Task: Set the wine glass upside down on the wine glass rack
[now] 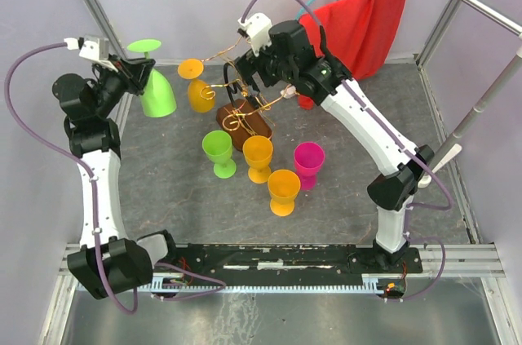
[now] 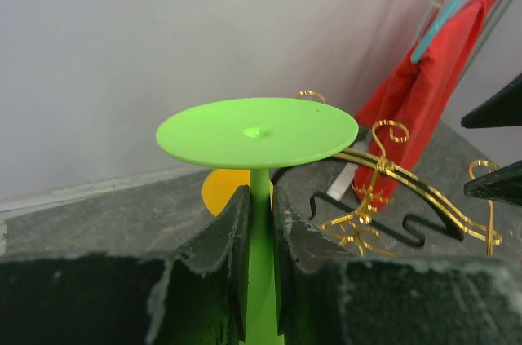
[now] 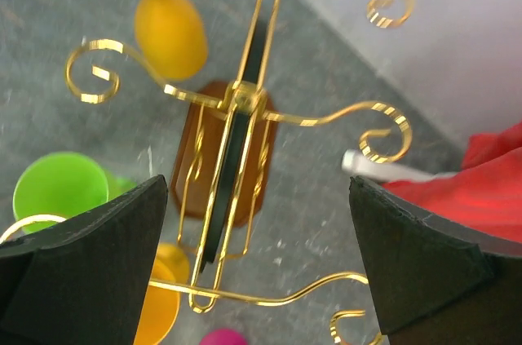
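green plastic, by the look of it: the wine glass (image 1: 155,90) is opaque and matte, so i judge it light, stiff and far less breakable than real glassware. it looks smooth enough to swivel in a loose pinch. it hangs bowl down and foot up at the back left of the table (image 1: 179,206), well apart from the wine glass rack (image 1: 245,112). the left gripper (image 1: 134,69) has its jaws drawn narrow on the thin stem just under the flat foot. that seems the right place to hold it, since the foot stops the glass sliding down and its disc is free to slip onto a gold arm. the rack's wire looks thin and springy. a knock could sway it or shake the orange glass (image 1: 199,94) already hanging on its left side.

the right gripper (image 3: 257,198) hovers above the rack with its jaws spread wide, holding nothing.

only the overhead view gives the whole layout: the gap between glass and rack, and four loose glasses (image 1: 269,167) standing on the table in front of the wooden base (image 1: 254,126). the left wrist view adds what that one cannot. it shows the stem centred between the fingers (image 2: 232,231), the foot sitting level above them, and the scroll arms beyond to the right. the right wrist view looks down the rack's central post and shows which curled arms are bare, but the held glass does not appear in it.
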Action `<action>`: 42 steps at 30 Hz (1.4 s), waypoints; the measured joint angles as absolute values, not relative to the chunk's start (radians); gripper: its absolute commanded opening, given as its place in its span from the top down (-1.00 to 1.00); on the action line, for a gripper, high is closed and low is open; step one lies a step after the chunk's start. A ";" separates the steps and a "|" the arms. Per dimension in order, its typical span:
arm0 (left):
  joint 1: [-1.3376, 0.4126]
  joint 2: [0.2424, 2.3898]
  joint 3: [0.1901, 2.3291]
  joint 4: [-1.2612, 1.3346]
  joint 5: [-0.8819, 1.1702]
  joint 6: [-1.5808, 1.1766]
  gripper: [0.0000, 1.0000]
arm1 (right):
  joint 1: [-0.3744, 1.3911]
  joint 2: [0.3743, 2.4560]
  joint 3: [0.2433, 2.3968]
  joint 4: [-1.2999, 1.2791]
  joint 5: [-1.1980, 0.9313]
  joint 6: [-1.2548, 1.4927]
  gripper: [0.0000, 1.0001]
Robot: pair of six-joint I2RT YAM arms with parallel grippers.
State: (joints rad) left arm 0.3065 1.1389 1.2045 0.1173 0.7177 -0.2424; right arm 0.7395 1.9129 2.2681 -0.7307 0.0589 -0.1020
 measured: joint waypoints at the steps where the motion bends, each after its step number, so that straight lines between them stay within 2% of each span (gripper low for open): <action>1: 0.307 1.135 1.184 0.130 0.735 -0.233 0.95 | 0.740 1.910 2.245 -0.752 0.052 -0.094 -1.00; 6: 0.307 1.112 1.073 0.173 0.796 -0.184 0.95 | 0.744 1.909 2.177 -0.819 0.022 -0.062 -0.94; 10: 0.307 1.094 1.003 0.197 0.823 -0.152 0.95 | 0.744 1.909 2.177 -0.830 0.006 -0.046 -0.77; 13: 0.307 1.085 0.966 0.217 0.832 -0.143 0.95 | 0.744 1.913 2.177 -0.827 -0.001 -0.040 -0.72; 18: 0.307 1.084 0.955 0.243 0.842 -0.131 0.95 | 0.744 1.939 2.181 -0.807 -0.002 -0.030 -0.59; 28: 0.307 1.084 0.926 0.288 0.851 -0.125 0.95 | 0.744 2.069 2.207 -0.760 -0.001 0.000 -0.47; 42: 0.307 1.087 0.925 0.313 0.866 -0.125 0.95 | 0.746 2.145 2.274 -0.597 0.039 0.134 -0.15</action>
State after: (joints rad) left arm 0.3065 1.0866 0.9253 0.3130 0.8658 -0.1249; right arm 0.7464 2.1452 2.2742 -0.5968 0.0395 0.1341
